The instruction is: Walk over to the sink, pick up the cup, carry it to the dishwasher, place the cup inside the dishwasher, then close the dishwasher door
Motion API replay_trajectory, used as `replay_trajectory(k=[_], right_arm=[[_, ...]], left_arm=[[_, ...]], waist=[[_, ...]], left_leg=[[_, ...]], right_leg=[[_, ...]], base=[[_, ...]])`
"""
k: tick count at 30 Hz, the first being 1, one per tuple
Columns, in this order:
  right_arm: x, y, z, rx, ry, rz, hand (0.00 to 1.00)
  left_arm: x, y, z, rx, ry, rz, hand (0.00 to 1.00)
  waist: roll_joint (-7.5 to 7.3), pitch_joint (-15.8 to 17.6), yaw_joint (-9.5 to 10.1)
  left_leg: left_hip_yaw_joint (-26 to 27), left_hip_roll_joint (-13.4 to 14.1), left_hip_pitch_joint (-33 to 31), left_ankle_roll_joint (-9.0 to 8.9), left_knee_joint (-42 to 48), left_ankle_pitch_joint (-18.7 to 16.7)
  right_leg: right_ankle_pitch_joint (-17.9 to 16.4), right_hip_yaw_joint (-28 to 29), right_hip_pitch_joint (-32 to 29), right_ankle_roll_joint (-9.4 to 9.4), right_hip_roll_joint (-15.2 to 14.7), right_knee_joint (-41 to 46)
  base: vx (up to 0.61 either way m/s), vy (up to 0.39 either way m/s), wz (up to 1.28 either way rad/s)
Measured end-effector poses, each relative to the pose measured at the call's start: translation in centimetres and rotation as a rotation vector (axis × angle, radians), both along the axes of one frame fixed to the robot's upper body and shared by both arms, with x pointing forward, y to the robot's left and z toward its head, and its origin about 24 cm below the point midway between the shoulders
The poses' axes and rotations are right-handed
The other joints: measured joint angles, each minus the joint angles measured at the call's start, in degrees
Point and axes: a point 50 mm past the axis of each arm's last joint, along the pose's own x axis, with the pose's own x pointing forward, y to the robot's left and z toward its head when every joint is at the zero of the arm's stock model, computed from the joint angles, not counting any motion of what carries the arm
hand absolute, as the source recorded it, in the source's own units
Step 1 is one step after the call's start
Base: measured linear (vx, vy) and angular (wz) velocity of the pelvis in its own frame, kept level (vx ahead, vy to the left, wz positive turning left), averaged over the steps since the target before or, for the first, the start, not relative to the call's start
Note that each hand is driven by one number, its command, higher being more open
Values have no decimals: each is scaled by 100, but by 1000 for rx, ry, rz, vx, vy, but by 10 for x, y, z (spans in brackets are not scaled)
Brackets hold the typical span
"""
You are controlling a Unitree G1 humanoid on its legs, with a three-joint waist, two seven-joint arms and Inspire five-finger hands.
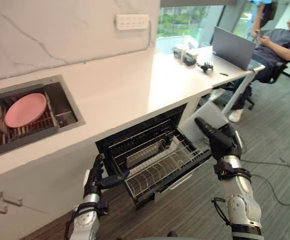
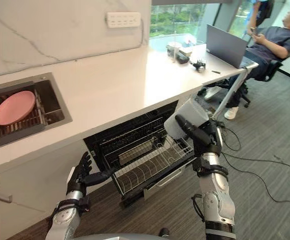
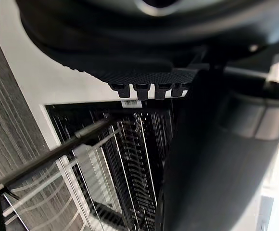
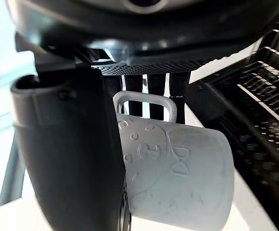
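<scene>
The right hand (image 2: 205, 136) grips the cup (image 2: 187, 116) above the right end of the rack (image 2: 150, 167); the left hand (image 2: 79, 178), fingers (image 2: 86, 161) straight, hovers by its left corner

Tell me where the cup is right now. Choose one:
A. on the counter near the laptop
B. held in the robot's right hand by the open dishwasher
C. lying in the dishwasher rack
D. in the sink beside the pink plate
B: the right hand is curled round the cup, holding it in the air by the pulled-out dishwasher rack.
</scene>
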Motion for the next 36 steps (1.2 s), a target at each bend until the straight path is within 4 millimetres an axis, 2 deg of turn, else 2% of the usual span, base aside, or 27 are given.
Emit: replay_trajectory(k=[2, 5, 10, 13, 18, 20, 24, 27, 32, 36], right_arm=[[1, 0, -11, -62, 68, 49, 0], [8, -2, -22, -96, 123, 78, 0], [24, -5, -59, -211, 351, 137, 0], [19, -6, -75, -235, 457, 168, 0], [13, -6, -96, -269, 585, 188, 0], [14, -5, -98, -316, 607, 205, 0], [23, -1, -97, -363, 628, 224, 0], [33, -2, -96, -385, 652, 227, 0], [56, -8, -84, -438, 674, 217, 0], [76, -12, -64, -489, 631, 236, 0]], left_arm=[[-11, 1, -8, 10, 50, -29, 100], [-26, -1, -17, -2, 109, -80, 100], [-56, 3, -48, -24, 343, -179, 100], [-72, 4, -58, -39, 435, -218, 100], [-84, 5, -67, -50, 530, -224, 100], [-84, 7, -67, 18, 546, -251, 100], [-76, 7, -66, 40, 533, -261, 100], [-66, 9, -63, 61, 520, -261, 100], [-46, 11, -55, 115, 469, -272, 100], [-26, 14, -47, 151, 420, -292, 100]], waist=[[0, 2, 127], [0, 4, 203], [16, 94, 334], [37, 196, 429], [149, 326, 554], [162, 391, 597], [159, 516, 663], [100, 651, 804], [-41, 961, 1168], [-168, 1257, 1387]], left_leg=[[-196, -59, -47, 18, -11, 51], [-348, -109, -97, 43, -47, 125], [-587, -192, -82, 30, -312, 377], [-734, -203, -99, 19, -384, 464], [-933, -221, -121, 14, -397, 527], [-1012, -227, -145, 5, -397, 553], [-1143, -245, -210, 10, -396, 600], [-1272, -246, -332, -1, -390, 651], [-1418, -228, -641, -5, -331, 735], [-1513, -222, -897, 13, -180, 746]], right_leg=[[-21, -187, 67, 25, -51, 1], [-28, -318, 94, 33, -96, 1], [-50, -575, 144, 39, -144, -1], [-59, -705, 172, 28, -142, -1], [-72, -901, 252, 35, -142, -1], [-73, -969, 265, 35, -139, -1], [-73, -1104, 279, 35, -138, -1], [-78, -1223, 231, 28, -124, -3], [-59, -1332, 20, -8, -73, 0], [-55, -1337, -105, -12, -51, 2]], base=[[-36, 21, 44], [-38, 20, 34], [-59, 17, 25], [-51, 7, 24], [-23, 5, 21], [-5, 2, 18], [-9, 7, 19], [-11, 4, 22], [4, -4, 14], [20, -2, 16]])
